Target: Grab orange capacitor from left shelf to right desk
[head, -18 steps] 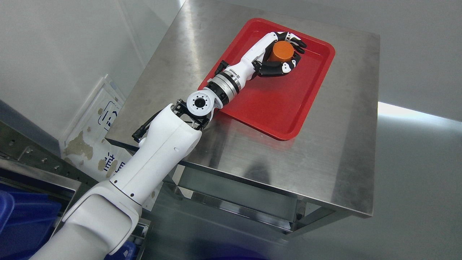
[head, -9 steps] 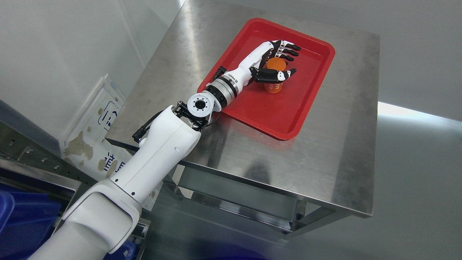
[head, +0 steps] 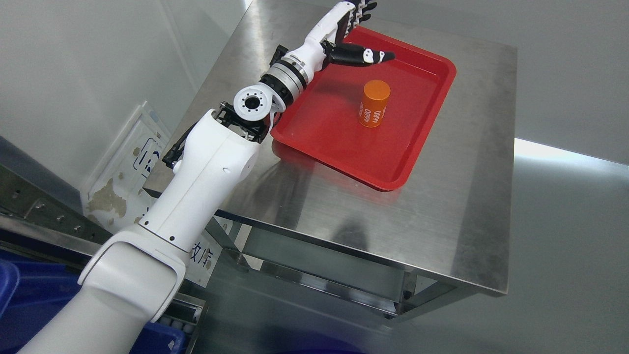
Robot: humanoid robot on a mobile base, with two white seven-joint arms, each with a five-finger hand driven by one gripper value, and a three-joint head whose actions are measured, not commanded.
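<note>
The orange capacitor [head: 375, 103] stands upright in the red tray [head: 339, 147], its long axis vertical, with white digits on its side. The left robot hand [head: 351, 34] is above the far left rim of the tray, with fingers spread apart and holding nothing; its thumb [head: 366, 55] points toward the middle of the tray. The capacitor lies apart from this robot hand, toward the near right side from it, clear of every finger. It is near the middle of the tray, closer to the tray's right rim than to the left one. The tray itself rests on the steel surface [head: 442, 221], in its far part, with the near edge of the surface bare. The left arm comes in from the lower left and reaches over the left edge of the surface. The right arm is not visible. I judge that the placing is done, so the next move needs only that the arm withdraws without touching the upright cylinder, which could tip easily.
</note>
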